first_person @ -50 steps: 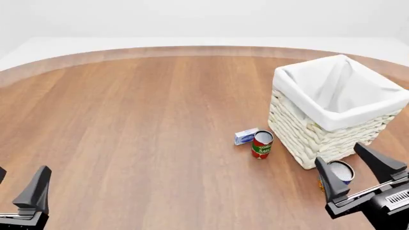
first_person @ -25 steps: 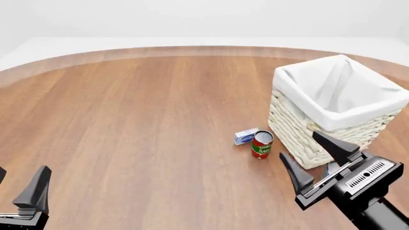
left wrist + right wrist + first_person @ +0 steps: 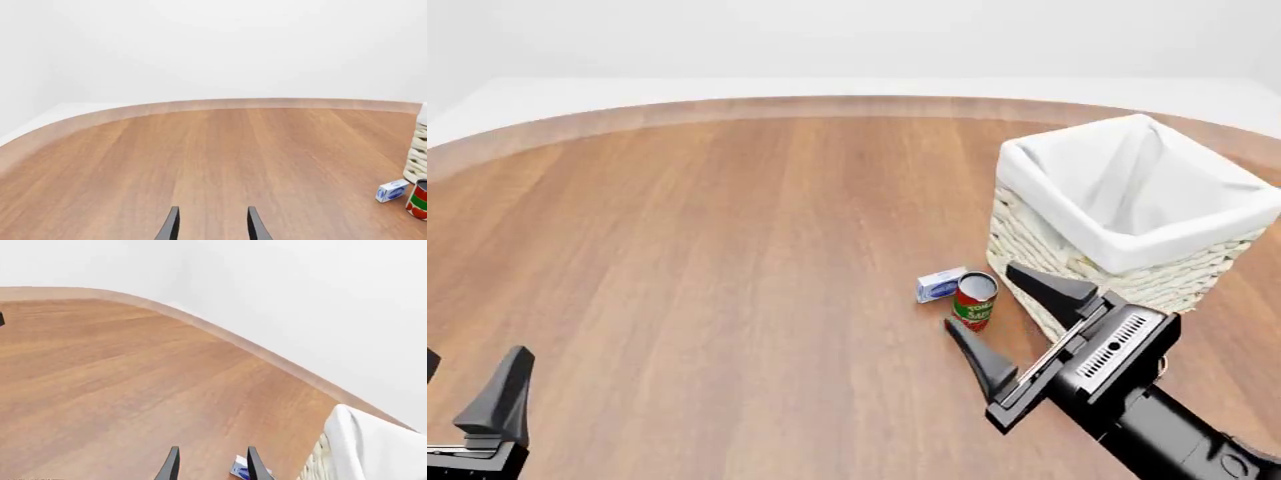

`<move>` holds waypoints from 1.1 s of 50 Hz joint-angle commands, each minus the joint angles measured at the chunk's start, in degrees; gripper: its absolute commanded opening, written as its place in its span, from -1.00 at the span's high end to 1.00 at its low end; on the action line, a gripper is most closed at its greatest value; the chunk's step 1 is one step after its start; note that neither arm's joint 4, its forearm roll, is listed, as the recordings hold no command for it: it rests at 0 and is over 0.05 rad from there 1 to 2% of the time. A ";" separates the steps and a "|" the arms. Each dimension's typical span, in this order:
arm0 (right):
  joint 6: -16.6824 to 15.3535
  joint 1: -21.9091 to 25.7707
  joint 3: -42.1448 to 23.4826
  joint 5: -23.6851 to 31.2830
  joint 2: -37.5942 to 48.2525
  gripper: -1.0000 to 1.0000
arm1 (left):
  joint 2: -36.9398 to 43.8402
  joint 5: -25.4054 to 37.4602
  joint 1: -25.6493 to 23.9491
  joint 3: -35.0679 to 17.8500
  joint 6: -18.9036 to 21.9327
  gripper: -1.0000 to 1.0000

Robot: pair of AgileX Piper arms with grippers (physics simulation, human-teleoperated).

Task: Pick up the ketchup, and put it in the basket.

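Note:
The ketchup is out of view in every frame. The basket [image 3: 1054, 275], cream wicker with a white cloth liner, stands at the right of the table; part of it shows as basket [image 3: 373, 445] and basket [image 3: 420, 155]. My right gripper [image 3: 981, 295] is open and empty, raised just left of the basket's near corner, its fingertips framing the red can from the front view. In its own wrist view the right gripper [image 3: 210, 465] looks out over bare wood. My left gripper [image 3: 461, 385] is open and empty at the near left edge, also seen as left gripper [image 3: 212, 227].
A short red tomato-sauce can [image 3: 974, 300] with a green label stands left of the basket, with a small blue-and-white box [image 3: 940, 284] lying beside it. The same box [image 3: 240, 469] shows near my right fingers. The table's curved far edge [image 3: 827, 100] runs across the back.
My right gripper has swung left and forward from the near right corner to beside the red can, now covering the blue-and-orange can. The left arm has not moved.

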 commanded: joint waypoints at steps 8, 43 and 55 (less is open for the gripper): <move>0.16 8.64 -4.23 -3.52 9.45 -1.00 | 0.00 0.00 0.00 0.00 0.00 -1.00; 4.34 22.79 -13.05 2.94 14.96 -1.00 | 0.00 0.00 0.00 0.00 0.00 -1.00; 8.50 28.43 -14.96 4.54 15.49 -1.00 | 0.00 0.00 0.00 0.00 0.00 -1.00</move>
